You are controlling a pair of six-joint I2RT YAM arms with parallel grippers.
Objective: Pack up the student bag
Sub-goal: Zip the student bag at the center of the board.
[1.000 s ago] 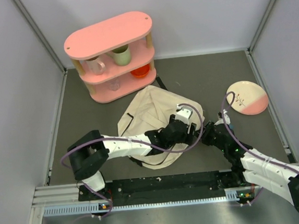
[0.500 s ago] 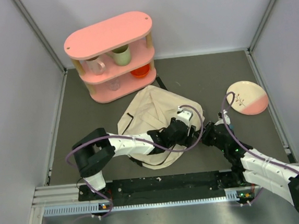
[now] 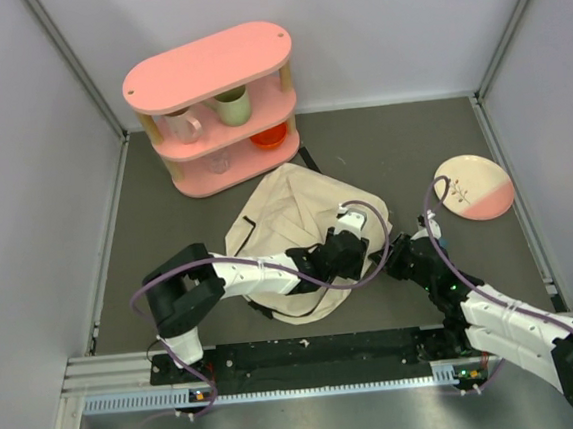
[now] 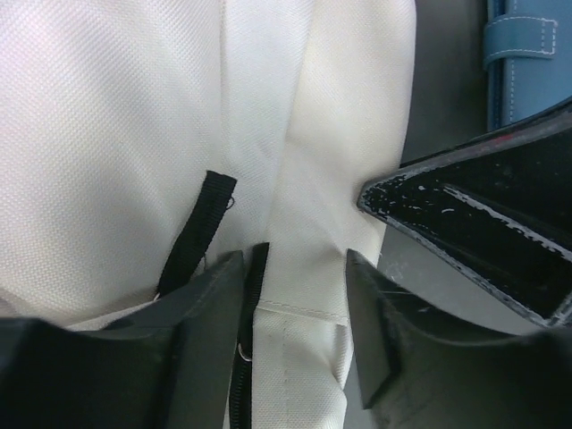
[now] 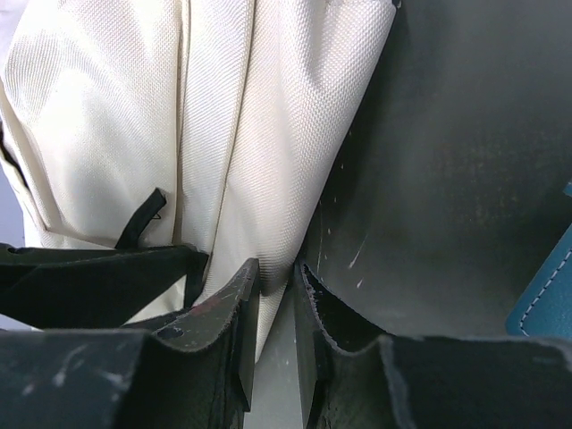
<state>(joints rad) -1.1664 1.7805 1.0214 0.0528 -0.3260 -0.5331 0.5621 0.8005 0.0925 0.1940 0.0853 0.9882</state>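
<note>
A blue item (image 4: 518, 54) was cut off at the left wrist view's top edge. The bag (image 4: 107, 134) overran both wrist views, and a clear object (image 3: 220, 163) on the shelf (image 3: 209, 71) was too small to identify.

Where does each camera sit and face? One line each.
Top external: above, behind the robot, looking down at bag and shelf; left arm, right arm show.
Left wrist: on left arm, facing bag fabric; left gripper open around a fold.
Right wrist: on right arm, facing bag's edge; right gripper pinches it.
Shared: wrist views both show bag, blue case.
</note>
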